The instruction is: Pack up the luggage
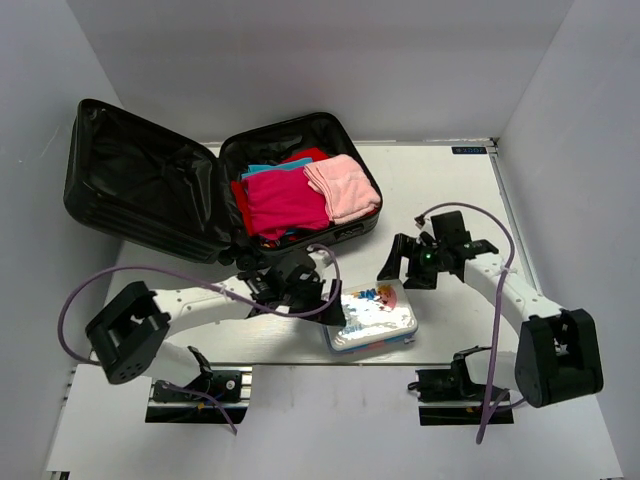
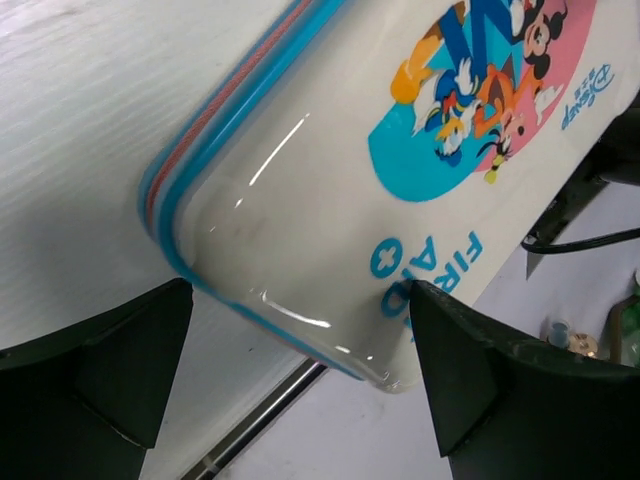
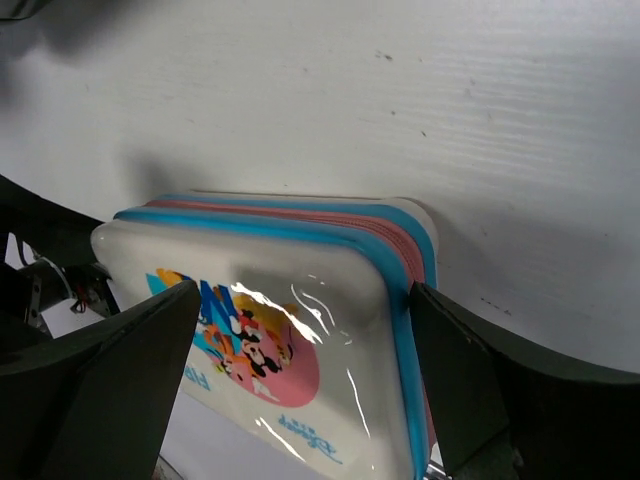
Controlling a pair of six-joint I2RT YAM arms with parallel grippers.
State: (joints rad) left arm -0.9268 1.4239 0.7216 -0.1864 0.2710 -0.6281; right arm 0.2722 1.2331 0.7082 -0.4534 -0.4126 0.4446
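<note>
The black luggage (image 1: 140, 175) lies open at the back left, its lid leaning left. Its right half holds red cloth (image 1: 285, 200), a pink towel (image 1: 342, 188) and teal cloth (image 1: 268, 168). A white first-aid tin (image 1: 372, 315) with blue trim and cartoon print lies near the table's front edge. My left gripper (image 1: 330, 300) is open at the tin's left end. In the left wrist view (image 2: 300, 300) the tin's corner (image 2: 330, 200) sits between the fingers. My right gripper (image 1: 398, 262) is open over the tin's far right corner, and in the right wrist view (image 3: 305, 295) the tin (image 3: 300, 330) shows between its fingers.
White walls close in the table (image 1: 450, 200) at the back and both sides. The table's front edge (image 1: 300, 365) runs just below the tin, with the arm bases (image 1: 195, 390) beyond it. A purple cable (image 1: 180, 275) loops along the left arm.
</note>
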